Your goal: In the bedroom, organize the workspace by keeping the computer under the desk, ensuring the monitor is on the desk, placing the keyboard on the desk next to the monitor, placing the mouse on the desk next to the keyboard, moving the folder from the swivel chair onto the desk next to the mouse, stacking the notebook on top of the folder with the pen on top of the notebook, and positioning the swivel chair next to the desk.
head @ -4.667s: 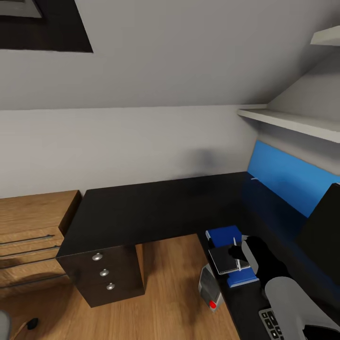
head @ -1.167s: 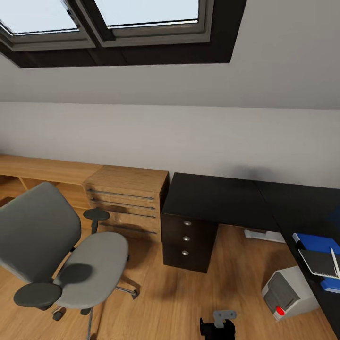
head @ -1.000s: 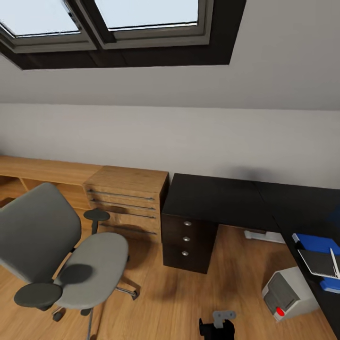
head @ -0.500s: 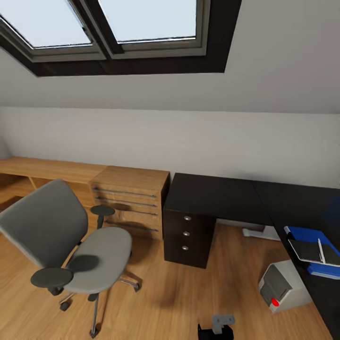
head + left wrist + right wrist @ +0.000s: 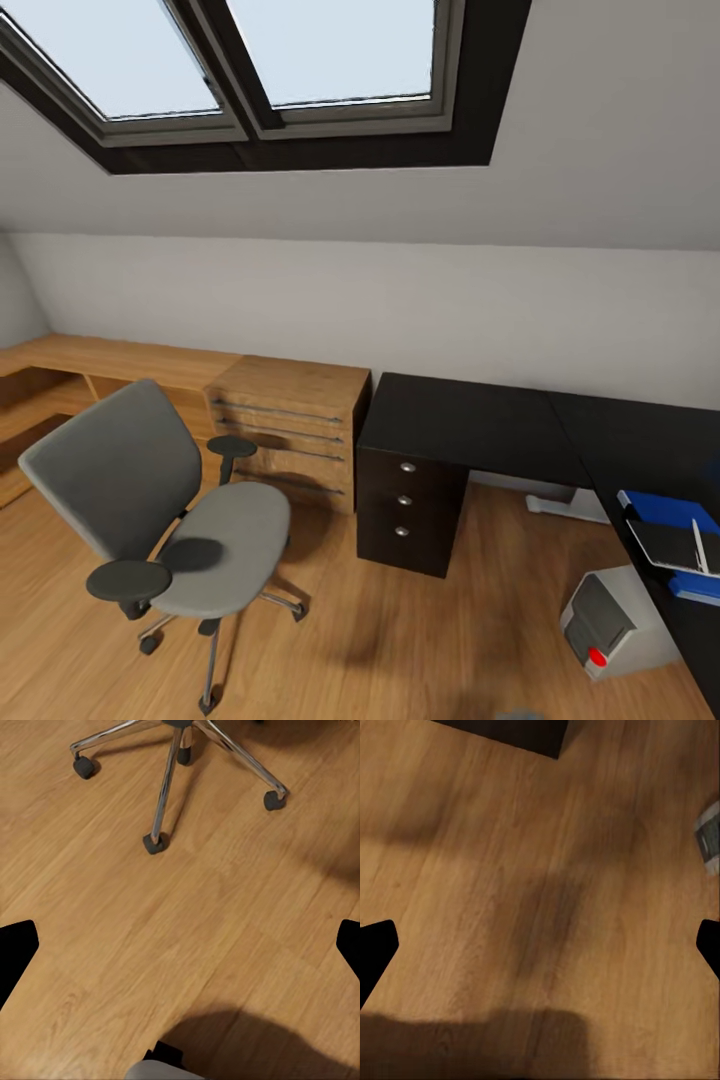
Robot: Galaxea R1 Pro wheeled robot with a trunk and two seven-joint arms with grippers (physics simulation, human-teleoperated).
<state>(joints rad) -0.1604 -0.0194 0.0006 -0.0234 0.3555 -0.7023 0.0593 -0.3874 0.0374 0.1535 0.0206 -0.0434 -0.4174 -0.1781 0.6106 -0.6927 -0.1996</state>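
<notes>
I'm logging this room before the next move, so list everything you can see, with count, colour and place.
chair: one, grey with black armrests, on the floor left of the desk, apart from it.
desk: one, black top, against the wall at right.
drawer unit: one, black, three silver knobs, under the desk's left end.
wooden chest: one, light wood, just left of the desk, with a narrow gap between.
computer: one, grey-white, on the floor by the desk's right wing.
folder: one, blue, on the desk.
notebook: one, grey, on the folder.
pen: one, silver-white, on the notebook.
skylight: one, dark frame, above.
left gripper: black fingertips, open over bare floor.
right gripper: black fingertips, open over bare floor.
</notes>
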